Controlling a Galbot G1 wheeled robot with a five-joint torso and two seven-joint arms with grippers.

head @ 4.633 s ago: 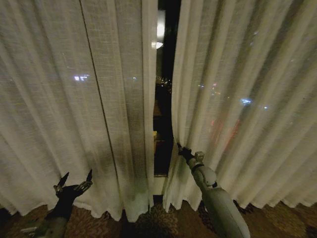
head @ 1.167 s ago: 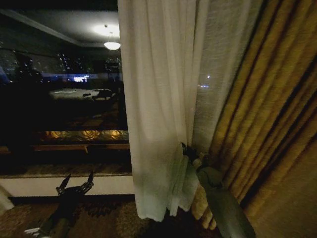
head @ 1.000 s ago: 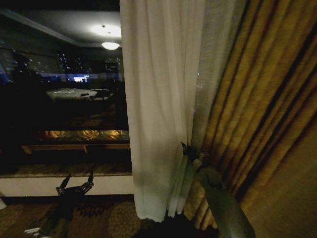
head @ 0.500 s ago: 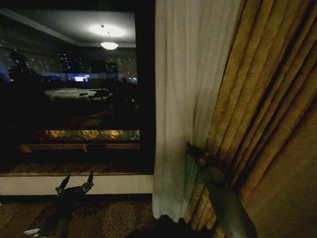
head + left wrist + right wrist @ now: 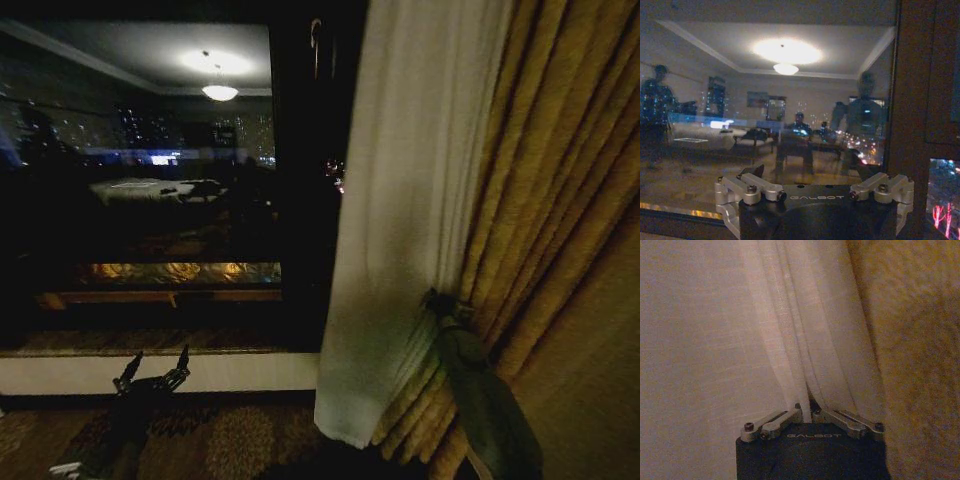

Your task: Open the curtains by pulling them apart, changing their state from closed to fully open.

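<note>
In the head view, the sheer curtain [image 5: 400,230] hangs bunched into a narrow column just beside the golden drape [image 5: 560,220], touching its folds, with the dark window glass [image 5: 150,200] bare on the curtain's other side. The right pincer [image 5: 437,300] sits at the seam where the curtain meets the drape, low on the fabric, its arm rising from below. The left pincer [image 5: 152,366] hovers well apart from the curtain, low in front of the window sill [image 5: 230,372], fingers spread with nothing between them. In the left wrist view, the left pincer [image 5: 815,177] faces the window glass [image 5: 765,100], its linkages splayed wide. In the right wrist view, the right pincer [image 5: 807,410] has its fingers pressed together on a gathered pleat of the sheer curtain [image 5: 790,330], with the golden drape [image 5: 920,355] alongside that fabric.
</note>
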